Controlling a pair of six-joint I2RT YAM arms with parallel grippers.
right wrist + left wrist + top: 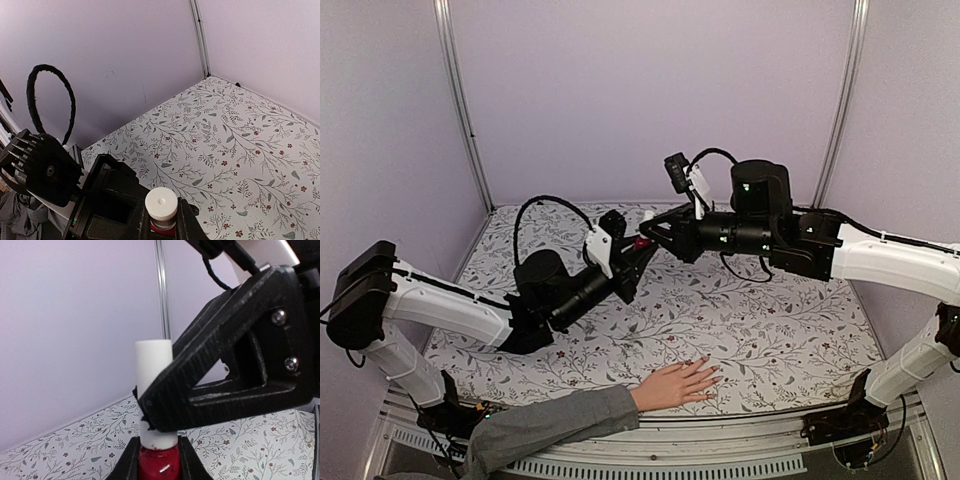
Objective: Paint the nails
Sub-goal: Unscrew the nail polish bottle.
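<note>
A small red bottle (159, 466) with a white cap (151, 365) is held above the middle of the table. My left gripper (159, 460) is shut on the red glass body. My right gripper (161, 215) reaches in from the right and is shut on the white cap (161, 202), one finger on each side. In the top view the two grippers meet at the bottle (642, 242). A pale hand (675, 385) in a grey sleeve (555, 425) lies flat at the table's near edge. Its nails (719, 380) are too small for me to tell their colour.
The flower-patterned table cover (760, 320) runs to lilac walls at the back and sides. A black cable loop (552, 205) rises over the left arm. The hand lies well in front of and below both grippers.
</note>
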